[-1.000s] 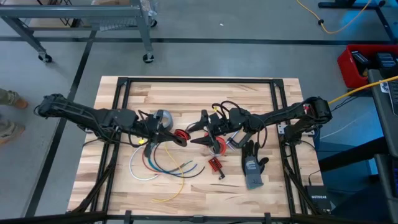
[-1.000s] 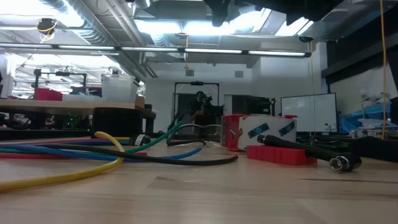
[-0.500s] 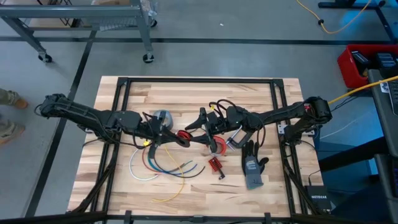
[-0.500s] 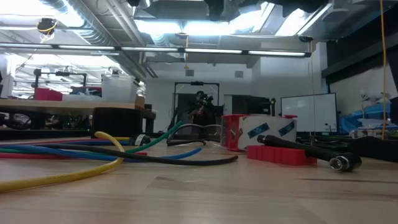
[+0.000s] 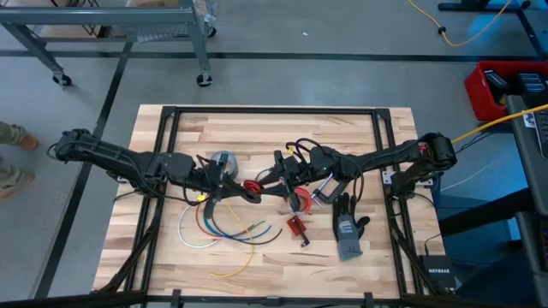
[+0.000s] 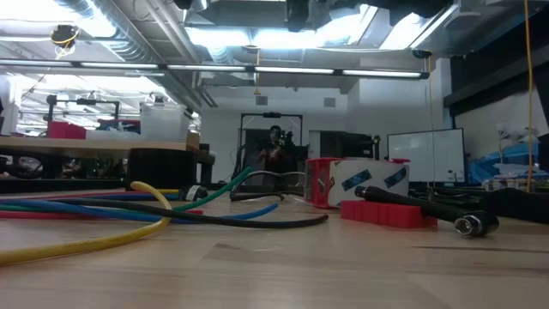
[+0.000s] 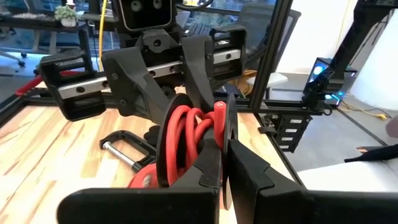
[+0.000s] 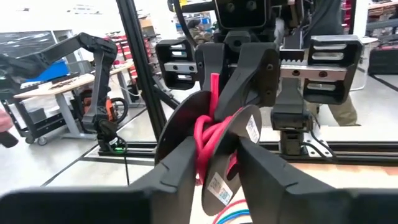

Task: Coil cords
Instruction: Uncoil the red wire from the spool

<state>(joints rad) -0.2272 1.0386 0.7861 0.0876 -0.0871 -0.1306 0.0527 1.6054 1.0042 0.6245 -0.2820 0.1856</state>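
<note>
At table centre we see the left gripper clamped on the red cord coil. The right gripper straddles that coil, fingers part-closed against it; grip uncertain.

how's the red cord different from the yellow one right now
The red cord is wound on a spool held between both grippers above the table; the yellow cord lies loose and in a wide curve on the wood. The left gripper pinches the red; neither gripper touches the yellow. Both are thin single-colour wires.
</note>
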